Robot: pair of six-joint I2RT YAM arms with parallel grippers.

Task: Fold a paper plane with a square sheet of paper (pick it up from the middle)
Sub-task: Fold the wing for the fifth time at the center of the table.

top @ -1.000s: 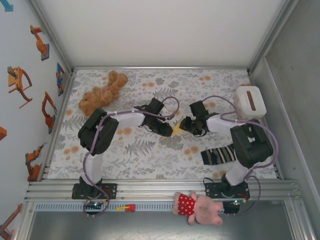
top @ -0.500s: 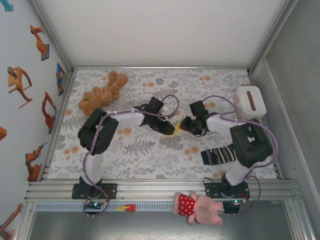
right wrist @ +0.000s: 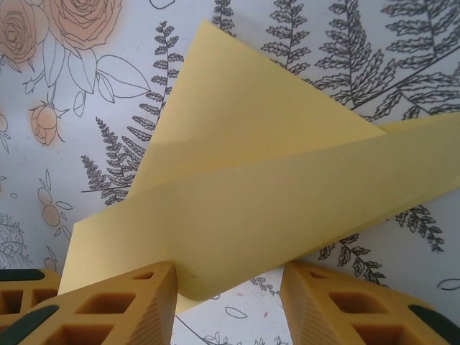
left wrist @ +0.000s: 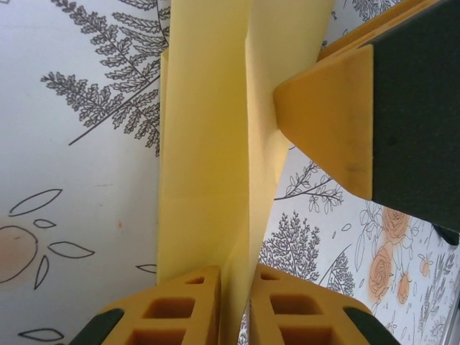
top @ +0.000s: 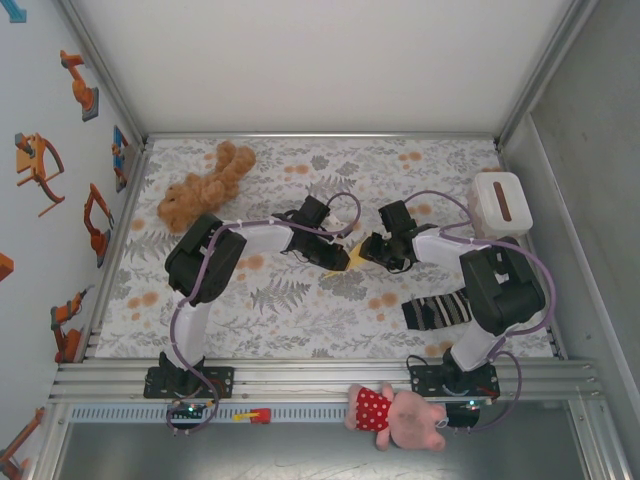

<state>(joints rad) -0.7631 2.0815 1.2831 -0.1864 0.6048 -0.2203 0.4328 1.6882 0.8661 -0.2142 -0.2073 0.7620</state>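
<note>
Paper plane [top: 353, 263] stays mid-frame on the floral table [top: 280, 300]. Your left gripper [left wrist: 233, 279] is pinched on its crease; right gripper [right wrist: 228, 279] jaws stand apart, straddling one edge. Left elbow [top: 205, 262] has shifted frame-right.

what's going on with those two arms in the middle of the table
Two robot arms are folding a pale-yellow paper into a plane over the floral tablecloth. The left pincer is pinched shut on one end of the creased, narrow paper. The right pincer is open, its fingers either side of the paper's lower edge without clamping it. The plane looks only partly folded.
</note>
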